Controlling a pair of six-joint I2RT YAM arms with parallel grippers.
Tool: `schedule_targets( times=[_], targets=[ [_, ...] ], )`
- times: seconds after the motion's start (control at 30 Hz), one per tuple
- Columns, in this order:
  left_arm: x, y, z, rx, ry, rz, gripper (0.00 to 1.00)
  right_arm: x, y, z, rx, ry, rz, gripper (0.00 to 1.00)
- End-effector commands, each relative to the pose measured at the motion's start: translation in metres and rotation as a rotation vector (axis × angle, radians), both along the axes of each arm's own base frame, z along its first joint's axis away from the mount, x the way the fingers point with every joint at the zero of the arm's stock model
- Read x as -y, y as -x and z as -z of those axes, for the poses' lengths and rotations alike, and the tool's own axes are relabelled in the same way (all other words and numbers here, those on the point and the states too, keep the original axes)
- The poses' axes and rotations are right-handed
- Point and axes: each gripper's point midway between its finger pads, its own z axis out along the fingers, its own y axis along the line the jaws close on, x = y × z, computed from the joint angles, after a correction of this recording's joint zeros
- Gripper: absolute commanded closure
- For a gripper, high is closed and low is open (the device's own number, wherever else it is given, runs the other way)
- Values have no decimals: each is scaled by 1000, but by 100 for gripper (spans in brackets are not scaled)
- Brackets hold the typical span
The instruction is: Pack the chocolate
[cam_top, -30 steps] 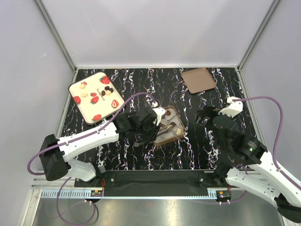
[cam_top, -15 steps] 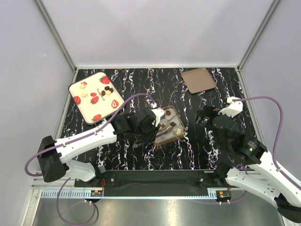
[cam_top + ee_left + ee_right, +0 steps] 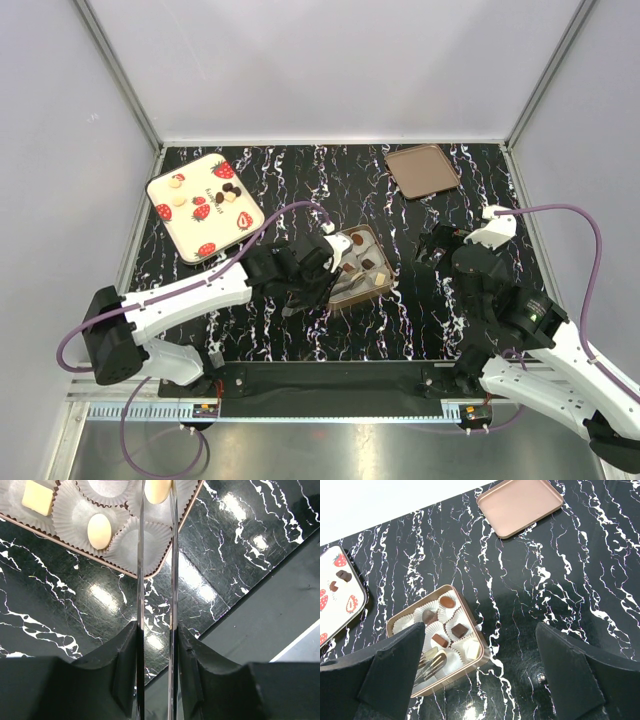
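Black marbled table (image 3: 300, 180) holds your open box (image 3: 419, 605) near the middle. Its white paper cups (image 3: 75, 515) hold several dark and cream boxed chocolates (image 3: 447, 601). Your left gripper (image 3: 156, 500) reaches in from the box's left side, and its thin blades stand close together, holding nothing, over a cream-white chocolate (image 3: 158, 487) in one cup. Your right gripper (image 3: 480, 650) hovers to the right of the box, its fingers spread wide with nothing between them. You have loose chocolates (image 3: 225, 190) lying on the strawberry-print tray (image 3: 185, 232) at the far left. A shallow brown tray (image 3: 423, 170) sits at the far right, well apart from the box.
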Motion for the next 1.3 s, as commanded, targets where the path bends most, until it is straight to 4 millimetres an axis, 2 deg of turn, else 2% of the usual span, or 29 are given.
schedule_targets(
  times=[0.0, 0.3, 0.47, 0.53, 0.57, 0.63, 0.67, 0.73, 0.77, 0.83, 0.87, 0.93, 0.97, 1.03, 1.07, 1.27],
  targets=[
    [12, -2, -15, 24, 49, 26, 62, 4, -4, -23, 59, -60, 37, 0],
    [13, -5, -28, 44, 57, 25, 56, 3, -4, -24, 62, -59, 36, 0],
    [16, -8, -45, 71, 88, 21, 55, 2, -5, -23, 63, -65, 32, 0],
    [14, -13, -53, 94, 88, 3, 55, 1, -5, -22, 60, -63, 30, 0],
    [13, -22, -64, 136, 88, -30, 55, 1, -5, -22, 59, -63, 30, 0],
    [2, -34, -70, 175, 31, -85, 53, 1, -5, -22, 60, -64, 30, 0],
    [-6, -54, -87, 229, 22, -156, 52, 1, -5, -23, 62, -68, 29, 0],
    [-27, -75, -86, 230, -49, -244, 51, 0, -6, -23, 65, -72, 27, 0],
    [-47, -100, -96, 240, -48, -357, 51, -1, -5, -24, 65, -75, 23, 0],
    [-72, -124, -96, 226, -62, -471, 51, -4, -6, -23, 65, -83, 13, 0],
    [-99, -145, -98, 222, -60, -568, 51, -4, -5, -22, 65, -86, 11, 0],
    [-127, -166, -100, 235, -52, -673, 50, -6, -5, -19, 61, -91, 5, 0],
    [-155, -180, -100, 237, -59, -762, 50, -7, -5, -19, 59, -93, 0, 0],
    [-179, -196, -98, 240, -55, -836, 50, -10, -6, -17, 57, -99, -13, 0],
    [-200, -204, -95, 235, -62, -887, 50, -12, -5, -16, 58, -103, -20, 1],
    [-255, -233, -68, 186, -121, -991, 50, -21, -7, -13, 56, -126, -49, 0]
  ],
)
